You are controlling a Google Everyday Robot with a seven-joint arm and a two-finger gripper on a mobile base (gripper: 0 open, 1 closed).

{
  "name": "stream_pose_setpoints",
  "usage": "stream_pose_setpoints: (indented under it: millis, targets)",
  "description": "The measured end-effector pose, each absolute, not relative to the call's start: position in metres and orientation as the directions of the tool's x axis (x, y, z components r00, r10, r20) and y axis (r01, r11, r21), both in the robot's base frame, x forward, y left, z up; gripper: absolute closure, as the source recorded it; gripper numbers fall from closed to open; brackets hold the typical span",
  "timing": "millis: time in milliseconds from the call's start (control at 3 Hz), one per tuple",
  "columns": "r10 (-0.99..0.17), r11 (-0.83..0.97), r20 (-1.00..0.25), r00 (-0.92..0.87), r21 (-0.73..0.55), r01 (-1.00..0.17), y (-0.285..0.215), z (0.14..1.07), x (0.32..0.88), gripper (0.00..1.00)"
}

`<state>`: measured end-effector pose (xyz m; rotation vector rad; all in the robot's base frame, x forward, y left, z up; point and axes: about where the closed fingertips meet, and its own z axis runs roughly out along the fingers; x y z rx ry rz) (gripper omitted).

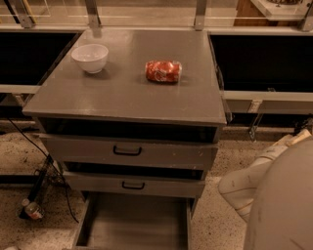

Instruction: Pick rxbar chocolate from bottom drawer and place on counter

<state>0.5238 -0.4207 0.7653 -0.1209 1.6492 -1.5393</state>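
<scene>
Nearest, the lower right corner is filled by a large rounded white arm shell (286, 210), and a smaller white arm segment (244, 188) is seen just beyond it, low over the speckled floor (215, 229) to the right of the cabinet. The gripper cannot be clearly made out, so its state cannot be told.

At the bottom centre the bottom drawer (132, 227) is pulled out; its flat grey interior and plain side walls are shown, while its front part is cut off by the lower edge. The rxbar chocolate cannot be made out in the part of the drawer that is shown, nor anywhere else in view.

To the left of the drawer, a small bottle (31, 210) is lying on the floor beside black cables (46, 168).

Above the bottom drawer, the middle drawer (161, 187) and the top drawer (166, 154) are each drawn slightly forward, each with a black handle and with a dark gap above.

The counter (122, 97) is seen above them. On it a red soda can (163, 71) is lying near the middle, and a white bowl (90, 57) is standing upright at the far left, well apart from the can.

Farthest, metal posts (93, 14) rise behind the counter, with dark bays on either side.
</scene>
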Motion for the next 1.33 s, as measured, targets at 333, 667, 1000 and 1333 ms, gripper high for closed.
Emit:
stream_pose_setpoints:
  millis: [333,667,1000,1333]
  targets:
    - [-0.584,0.237,-0.501,-0.639,-0.858,0.456,-0.423,0.761,0.53,1.0]
    - [-0.58,0.213,-0.499,-0.644,-0.856,0.471,-0.434,0.774,0.553,1.0]
    - [-0.588,0.184,-0.529,-0.612,-0.824,0.536,-0.441,0.81,0.578,1.0]
    - [-0.599,0.169,-0.545,-0.587,-0.803,0.572,-0.443,0.833,0.591,1.0]
